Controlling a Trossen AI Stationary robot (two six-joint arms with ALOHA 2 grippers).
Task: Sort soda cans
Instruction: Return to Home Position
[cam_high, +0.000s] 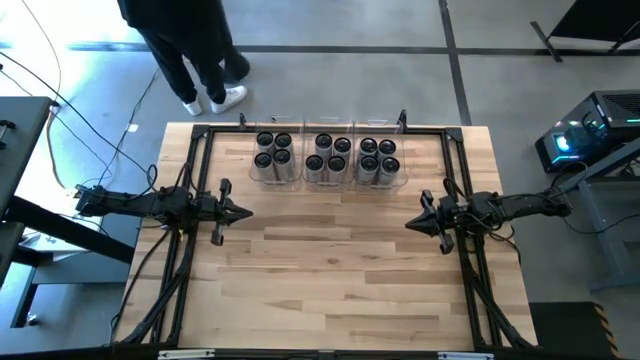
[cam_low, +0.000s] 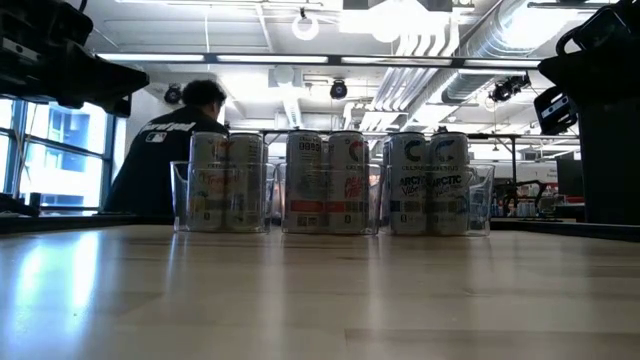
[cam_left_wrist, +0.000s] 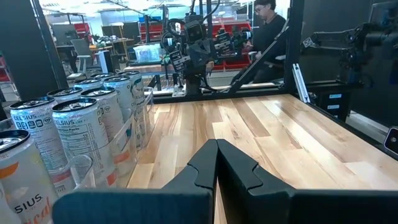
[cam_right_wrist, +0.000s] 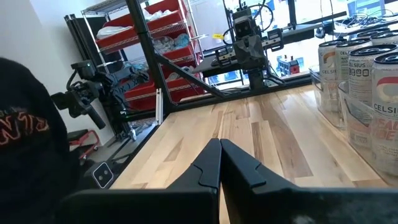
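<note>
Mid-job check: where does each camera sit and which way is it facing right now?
High: overhead, straight down on the table; left gripper and right gripper point at each other.
Low: table-top height, facing three bins of cans, a person behind; arm parts at upper corners.
Left wrist: past its shut fingers, across to the right arm.
Right wrist: past its shut fingers, across to the left arm.
Shared: both wrist views catch the cans.

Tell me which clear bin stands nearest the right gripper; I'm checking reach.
The bin at the row's right end; the middle bin and left bin stand farther from the right gripper.
</note>
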